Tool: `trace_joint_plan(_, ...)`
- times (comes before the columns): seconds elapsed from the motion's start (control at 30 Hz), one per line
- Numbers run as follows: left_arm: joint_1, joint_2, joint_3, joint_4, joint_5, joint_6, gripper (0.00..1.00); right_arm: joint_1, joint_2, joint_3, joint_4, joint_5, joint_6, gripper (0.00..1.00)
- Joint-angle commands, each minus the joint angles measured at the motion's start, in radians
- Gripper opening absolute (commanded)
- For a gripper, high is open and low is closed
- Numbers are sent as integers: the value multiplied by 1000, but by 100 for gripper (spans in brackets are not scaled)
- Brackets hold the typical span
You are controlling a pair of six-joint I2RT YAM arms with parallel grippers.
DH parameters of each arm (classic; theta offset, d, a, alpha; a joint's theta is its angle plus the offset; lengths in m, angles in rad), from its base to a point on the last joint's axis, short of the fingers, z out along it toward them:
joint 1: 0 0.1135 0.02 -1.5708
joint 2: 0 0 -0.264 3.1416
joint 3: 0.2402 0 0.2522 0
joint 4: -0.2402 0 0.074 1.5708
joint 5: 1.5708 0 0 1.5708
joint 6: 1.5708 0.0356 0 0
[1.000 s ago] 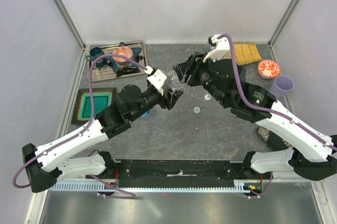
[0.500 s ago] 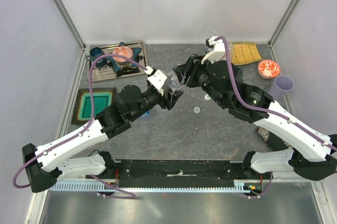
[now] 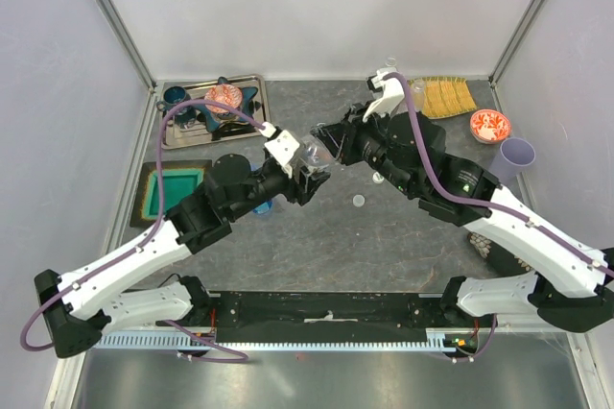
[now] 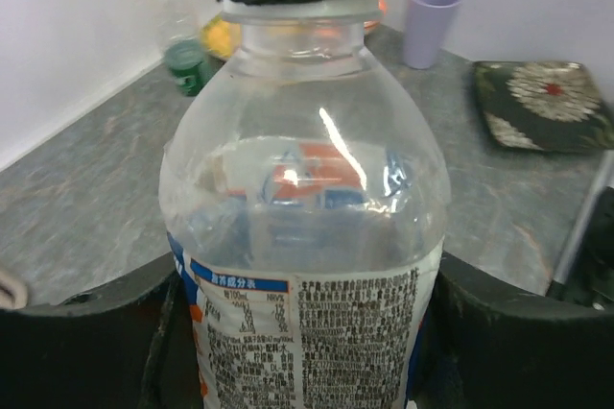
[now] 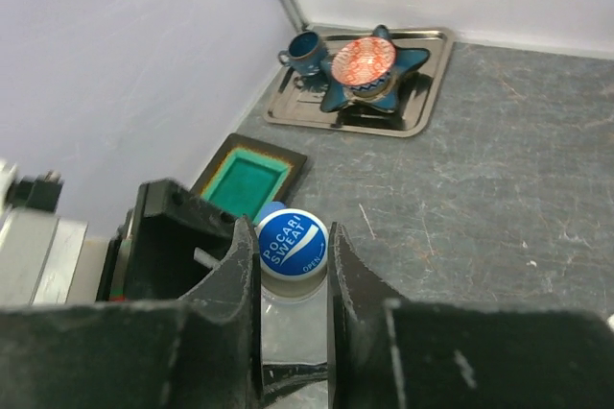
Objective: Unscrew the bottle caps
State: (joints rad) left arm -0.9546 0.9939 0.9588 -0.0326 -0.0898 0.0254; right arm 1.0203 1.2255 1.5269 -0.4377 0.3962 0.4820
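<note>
Blue cap (image 5: 293, 244) "POCARI SWEAT" | R gripper (image 5: 292, 253) clamped on it | L gripper (image 4: 302, 351) holds bottle (image 4: 302, 188)

Right tool (image 5: 293, 257) has closed on the cap (image 5: 292, 244).

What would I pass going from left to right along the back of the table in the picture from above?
metal tray → clear bottle held up in the middle → yellow mat → red-and-white bowl → lilac cup
</note>
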Motion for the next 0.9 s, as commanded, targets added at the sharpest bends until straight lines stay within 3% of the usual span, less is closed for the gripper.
trace_joint_plan(0.0,89,-40,87,3,442,-52,49,3,-53,-11,-2,-314,-183,0)
trace_joint_plan(0.03,153,-40,104,10,541,-83,49,1,-64,-13,-10,-362,-230,0)
trace_joint_plan(0.07,186,-38,112,20,738,-116,49,1,-78,-14,-13,-393,-250,0)
trace_joint_plan(0.1,215,-23,119,57,825,-187,49,0,-96,-16,-19,-484,-272,0)
trace_joint_plan(0.17,278,-9,136,97,1033,-254,49,0,-118,-22,-35,-528,-310,0)
trace_joint_plan(0.27,323,18,146,183,1204,-363,49,0,-167,-45,-47,-589,-354,0)
trace_joint_plan(0.67,352,106,110,543,1407,-679,47,0,-304,-105,-134,-865,-474,0)
trace_joint_plan(0.87,350,127,97,588,1424,-729,46,0,-310,-113,-184,-893,-546,0)
